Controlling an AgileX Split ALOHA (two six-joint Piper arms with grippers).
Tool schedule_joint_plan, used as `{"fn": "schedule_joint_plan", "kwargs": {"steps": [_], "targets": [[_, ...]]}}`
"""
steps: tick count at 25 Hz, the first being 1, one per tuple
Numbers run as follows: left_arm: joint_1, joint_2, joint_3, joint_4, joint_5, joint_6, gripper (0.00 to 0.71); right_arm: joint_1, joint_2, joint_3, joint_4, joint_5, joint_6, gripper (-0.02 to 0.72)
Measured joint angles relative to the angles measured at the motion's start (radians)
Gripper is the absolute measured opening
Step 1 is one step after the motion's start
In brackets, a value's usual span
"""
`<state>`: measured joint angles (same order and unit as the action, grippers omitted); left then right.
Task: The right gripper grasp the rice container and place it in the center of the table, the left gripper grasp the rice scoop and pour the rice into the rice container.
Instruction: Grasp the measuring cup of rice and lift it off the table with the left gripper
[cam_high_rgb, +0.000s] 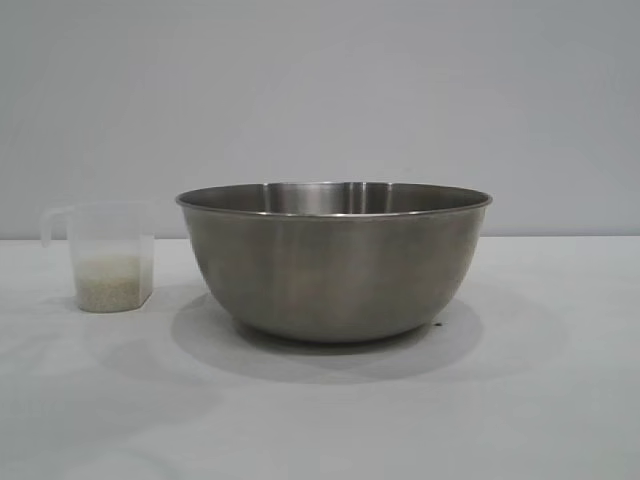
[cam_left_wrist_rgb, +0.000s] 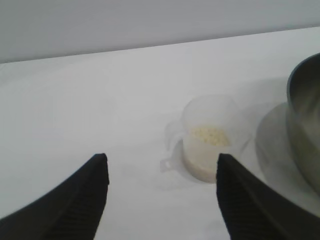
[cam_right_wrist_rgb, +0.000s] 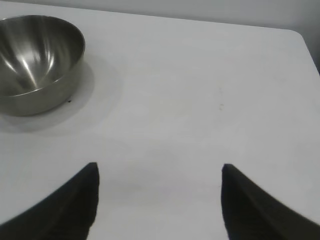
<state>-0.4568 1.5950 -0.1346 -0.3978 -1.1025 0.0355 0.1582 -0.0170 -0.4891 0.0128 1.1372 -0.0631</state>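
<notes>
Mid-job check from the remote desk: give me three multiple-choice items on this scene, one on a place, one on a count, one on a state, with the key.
1. In the exterior view, where does the rice scoop stand relative to the rice container?
A. To its left, apart from it
B. Inside it
C. To its right, touching it

2. How many vessels stand on the table?
A. One
B. Two
C. Four

3. What state is the left gripper in?
A. Shut on the scoop's handle
B. Open, holding nothing
C. Shut on the bowl's rim

Key: 1 A, bare tabletop shows between scoop and bowl. 2 B, only the scoop and the steel bowl are there. 3 B, its fingers stand spread short of the scoop, whose rice sits undisturbed.
</notes>
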Motion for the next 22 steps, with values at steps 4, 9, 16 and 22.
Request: {"fn": "schedule_joint_plan", "kwargs": {"steps": [4,9,16,22], "targets": [[0.0,0.123,0.003,0.05,-0.031,-0.052,0.457,0.0,0.0,0.0,0.0,0.0,0.0,0.442],[0.0,0.205,-0.005,0.077,-0.032,-0.076,0.457,0.0,0.0,0.0,0.0,0.0,-0.002,0.442],[0.0,0.221,-0.02,0.077,-0.035,-0.082,0.457,0.0,0.0,0.0,0.0,0.0,-0.002,0.442],[0.0,0.23,-0.083,0.077,-0.035,-0.013,0.316,0.0,0.0,0.0,0.0,0.0,-0.002,0.442]]}}
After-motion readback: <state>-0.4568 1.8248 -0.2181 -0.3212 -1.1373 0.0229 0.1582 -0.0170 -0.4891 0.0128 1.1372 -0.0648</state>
